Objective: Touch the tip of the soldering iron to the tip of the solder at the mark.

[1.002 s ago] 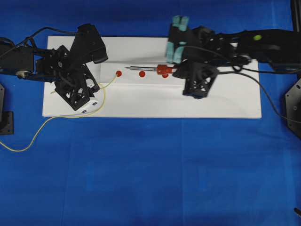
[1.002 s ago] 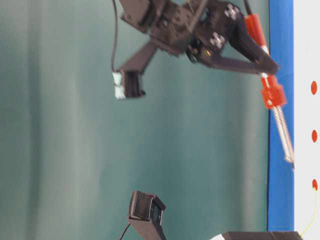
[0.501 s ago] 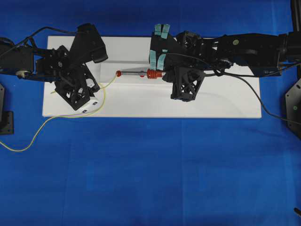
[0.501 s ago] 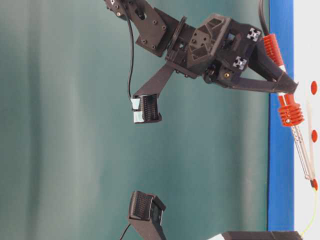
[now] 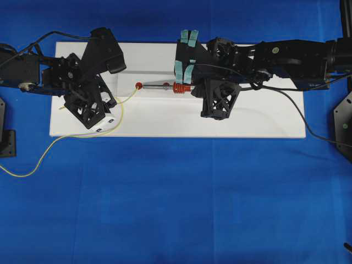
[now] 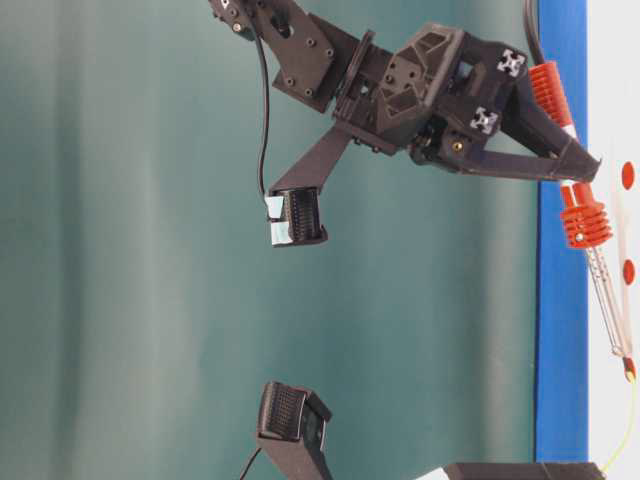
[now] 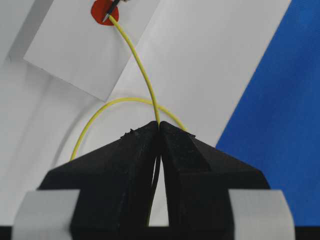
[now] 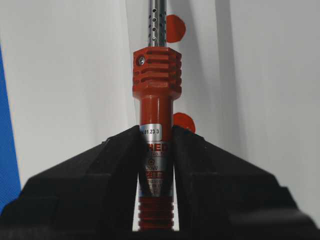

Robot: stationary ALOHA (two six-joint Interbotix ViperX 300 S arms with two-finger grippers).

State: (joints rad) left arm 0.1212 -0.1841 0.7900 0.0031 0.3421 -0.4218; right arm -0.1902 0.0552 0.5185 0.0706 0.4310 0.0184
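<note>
The soldering iron [image 5: 165, 87] lies nearly level over the white board, and my right gripper [image 5: 191, 87] is shut on its red-orange handle [image 8: 156, 75]. Its dark tip [image 7: 107, 16] rests on the leftmost red mark [image 5: 139, 86]. The solder [image 5: 124, 100], a thin yellow wire, is pinched in my left gripper [image 7: 159, 125], which is shut on it. The wire's free end [image 7: 112, 20] reaches up to the same mark [image 7: 101, 8] and meets the iron's tip there. In the table-level view the silver shaft [image 6: 603, 295] slants down to the mark [image 6: 630, 368].
A white board [image 5: 264, 118] lies on blue cloth. Two more red marks [image 8: 175, 28] [image 8: 184, 121] sit under the iron. The solder's loose tail [image 5: 33, 165] trails off the board to the left. The iron's black cord [image 5: 308, 118] runs right.
My right arm has carried the iron leftward and lower, bringing its tip from short of the left mark onto it. Over the last half second it barely moved. The left arm stayed still.
</note>
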